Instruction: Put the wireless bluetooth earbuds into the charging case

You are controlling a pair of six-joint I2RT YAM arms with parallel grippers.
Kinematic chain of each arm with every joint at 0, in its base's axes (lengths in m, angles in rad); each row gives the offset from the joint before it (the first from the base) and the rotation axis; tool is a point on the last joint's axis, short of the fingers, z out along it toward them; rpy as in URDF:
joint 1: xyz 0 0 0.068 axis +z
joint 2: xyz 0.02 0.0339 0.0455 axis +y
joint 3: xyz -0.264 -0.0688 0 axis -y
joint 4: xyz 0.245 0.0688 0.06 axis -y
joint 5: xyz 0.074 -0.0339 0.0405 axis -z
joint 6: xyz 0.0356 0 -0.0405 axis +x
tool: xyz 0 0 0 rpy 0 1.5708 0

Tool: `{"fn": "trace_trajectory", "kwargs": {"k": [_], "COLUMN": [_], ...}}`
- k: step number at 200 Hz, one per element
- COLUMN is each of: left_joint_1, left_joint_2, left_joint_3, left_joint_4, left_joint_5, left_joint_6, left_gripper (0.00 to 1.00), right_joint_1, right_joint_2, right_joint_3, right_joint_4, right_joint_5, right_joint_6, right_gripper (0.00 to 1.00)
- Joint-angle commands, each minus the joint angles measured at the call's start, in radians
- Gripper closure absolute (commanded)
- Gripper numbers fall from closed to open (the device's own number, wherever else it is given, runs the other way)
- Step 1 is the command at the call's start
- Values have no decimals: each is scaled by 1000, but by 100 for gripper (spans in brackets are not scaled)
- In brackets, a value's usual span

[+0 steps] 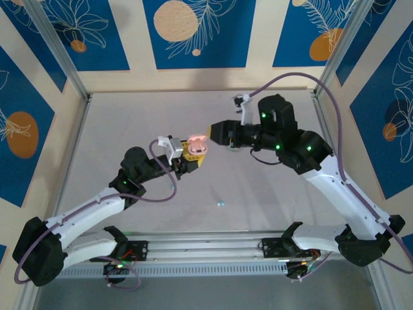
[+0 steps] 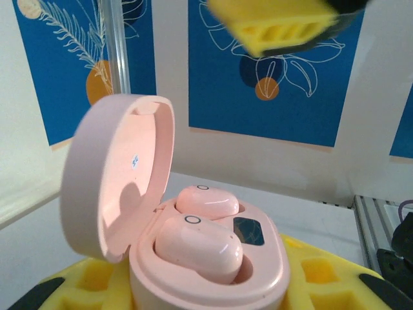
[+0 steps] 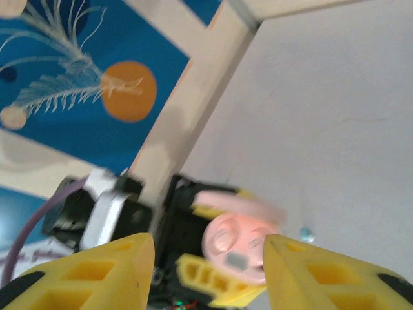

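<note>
left hand (image 1: 188, 157) clamped on open pale-pink oval plastic charging case (image 2: 116, 187), two glossy pink earbuds (image 2: 197, 248) seated inside. right hand (image 3: 210, 255) fingers apart, empty, near case.

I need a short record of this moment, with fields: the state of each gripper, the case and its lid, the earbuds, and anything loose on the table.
left gripper: shut on the charging case
right gripper: open, holding nothing, close to the case
lid: open, standing up
pink earbuds: two, both seated in the case
loose on the table: two tiny pale blue pieces, too small to identify, and a clear round thing under the right gripper
</note>
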Motion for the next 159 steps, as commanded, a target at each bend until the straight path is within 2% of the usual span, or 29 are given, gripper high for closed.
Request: {"fn": "trace_trajectory", "kwargs": {"k": [1,29,72,109,133,159], "left_joint_1": [-15,-23,-27,-28,-28,-28], "left_joint_2": [-23,-20,-23,-39,-34,-30], "left_joint_3": [14,24,24,15,24,34], "left_joint_4": [29,20,42,59,57,65], "left_joint_5": [55,69,44,-7,3,19], "left_joint_6": [35,39,33,29,27,13], "left_gripper": [73,73,73,73,73,73], "right_joint_1": [-51,-55,-49,-47,-63,-95], "right_joint_2": [41,109,178,162,114,61], "right_joint_3": [-20,26,50,-2,-79,-192], "right_joint_4": [-28,-60,-97,-97,-44,107], "right_joint_5": [-78,-131,-226,-317,-367,-500], "right_joint_6": [49,47,20,-16,16,94], "right_gripper": [48,41,40,41,41,40]}}
